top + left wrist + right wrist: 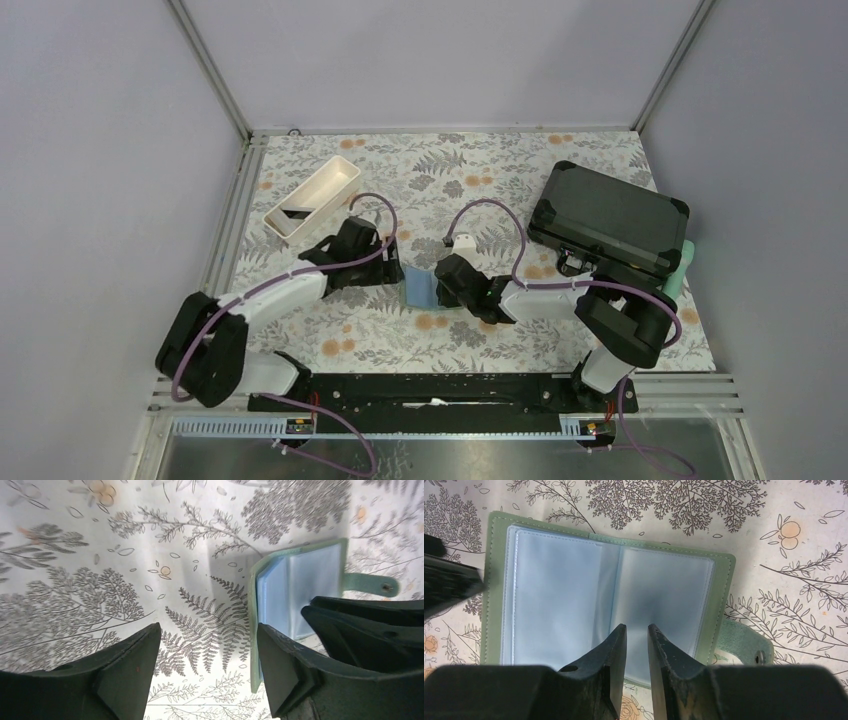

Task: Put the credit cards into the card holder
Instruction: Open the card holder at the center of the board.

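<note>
Midway across the floral surface [470, 170], between two arms: sage-green card holder [420, 287] spread open, pale blue pockets up. Reaching in low from the left, left gripper [209, 630], fingers wide apart and empty, one astride the holder's edge. Opposite, right gripper [636, 627] angled down over the pockets, fingers all but closed, hold on a pocket leaf impossible to confirm.

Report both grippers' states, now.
Left gripper: open, empty, beside the open sage-green card holder.
Right gripper: nearly shut, slim gap, over the holder's pale blue translucent pockets; whether it pinches one cannot be told.
</note>
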Tool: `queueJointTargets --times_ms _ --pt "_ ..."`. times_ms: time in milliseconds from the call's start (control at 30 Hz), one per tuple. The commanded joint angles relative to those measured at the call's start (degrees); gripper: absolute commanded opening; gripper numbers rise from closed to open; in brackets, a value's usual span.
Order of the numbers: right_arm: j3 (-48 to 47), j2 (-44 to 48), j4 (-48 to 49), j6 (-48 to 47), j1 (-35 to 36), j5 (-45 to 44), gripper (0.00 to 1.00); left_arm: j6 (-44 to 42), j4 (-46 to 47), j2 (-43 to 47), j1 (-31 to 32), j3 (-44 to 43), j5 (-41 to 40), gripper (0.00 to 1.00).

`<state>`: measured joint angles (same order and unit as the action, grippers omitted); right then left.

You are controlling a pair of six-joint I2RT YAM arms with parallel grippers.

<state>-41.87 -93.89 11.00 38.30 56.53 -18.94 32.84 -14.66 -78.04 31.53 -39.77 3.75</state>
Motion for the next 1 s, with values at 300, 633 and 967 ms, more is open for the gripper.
queueJointTargets --times_ms 300,633,967 --pt "-0.11 -1.96 -1.95 1.26 -0.46 0.82 0.30 8.66 9.49 5.90 6.40 -2.98 4.36 0.64" --pt "0.09 -1.29 -2.04 1.47 -0.46 0.82 0.30 14.35 20.43 -2.53 6.53 4.32 3.24 0.46" --pt "1.23 1.39 -4.66 1.49 -0.46 -0.19 0.31 13.04 21.09 -8.34 6.62 6.11 1.20 0.44"
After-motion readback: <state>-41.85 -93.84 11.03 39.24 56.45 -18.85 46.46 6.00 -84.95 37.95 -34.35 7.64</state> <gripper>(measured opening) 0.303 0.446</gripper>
